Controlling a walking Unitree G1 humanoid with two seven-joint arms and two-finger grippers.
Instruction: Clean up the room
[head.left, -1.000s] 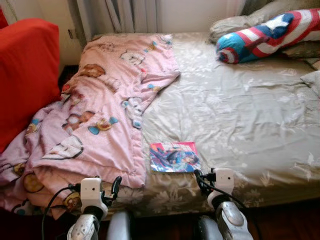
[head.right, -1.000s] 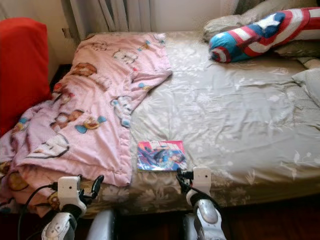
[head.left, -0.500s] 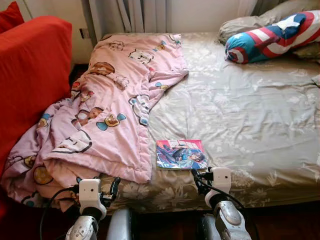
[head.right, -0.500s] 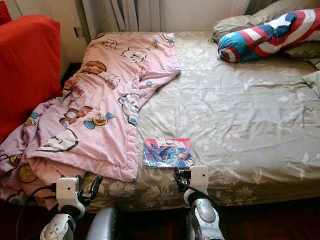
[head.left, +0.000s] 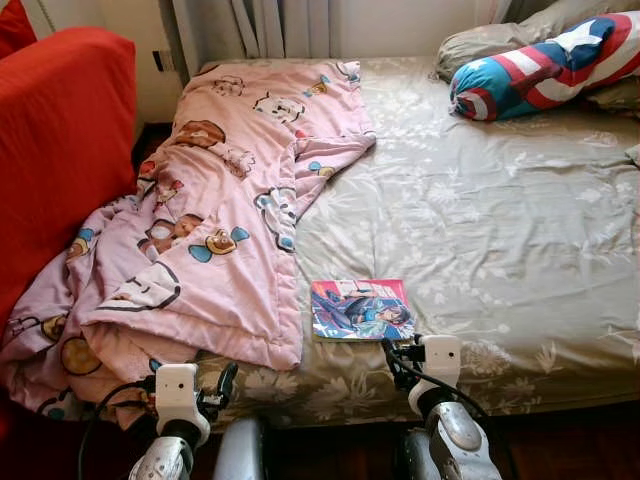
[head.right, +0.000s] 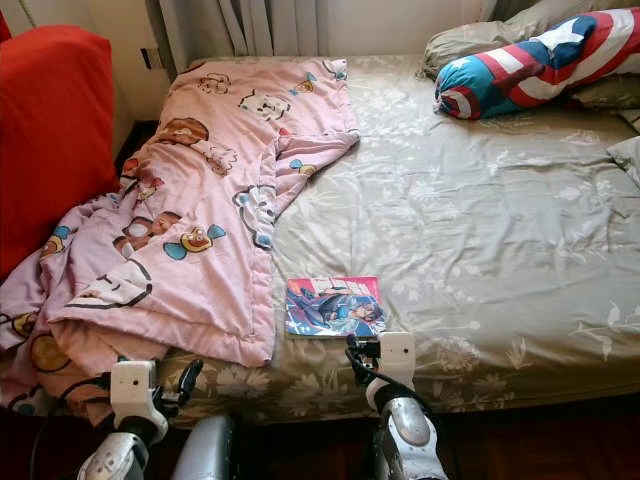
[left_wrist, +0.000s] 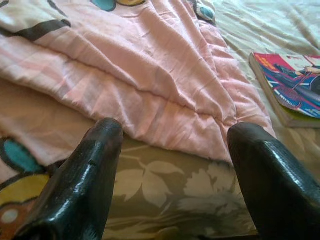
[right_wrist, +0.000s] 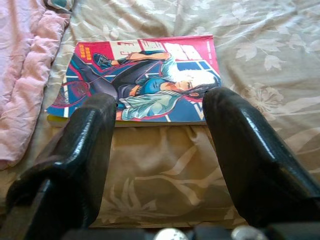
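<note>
A colourful comic book lies flat near the front edge of the bed. A pink cartoon-print blanket sprawls over the bed's left side and droops off the front left corner. My right gripper is open, just short of the book, with the book's near edge between its fingers' line of sight. My left gripper is open too, facing the blanket's hem at the bed's front edge. Both wrists sit low in front of the mattress.
A red armchair stands at the left, against the blanket. A striped star-print bolster and grey pillows lie at the bed's far right. Curtains hang behind the bed. Dark wooden floor shows below the mattress.
The camera has shifted a little, so the bed sits slightly higher in view. The left wrist has dropped lower in the picture. Book and blanket lie as before.
</note>
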